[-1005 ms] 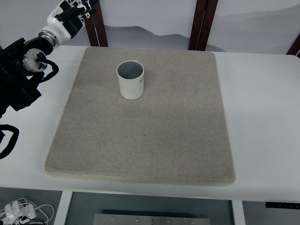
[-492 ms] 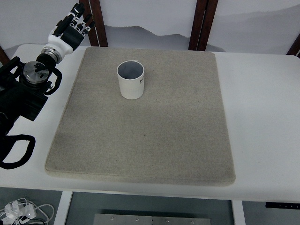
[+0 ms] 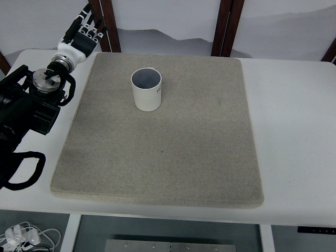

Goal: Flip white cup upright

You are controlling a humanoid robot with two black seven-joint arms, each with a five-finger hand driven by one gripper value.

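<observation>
Landmark: the grey felt mat (image 3: 163, 142), lying flat and filling most of the middle.
Table (image 3: 294, 131): white, under the mat, bare surface showing on every side of it but the far one, widest to the mat's right.
Wooden posts: a dark brown pair (image 3: 227, 27) behind the mat's far right corner; another pair behind its far left corner.
Wall (image 3: 283, 23): pale, beyond the mat's far edge.
Cables (image 3: 23, 235): white, possibly with a plug, on the floor below the mat's near left corner.
</observation>
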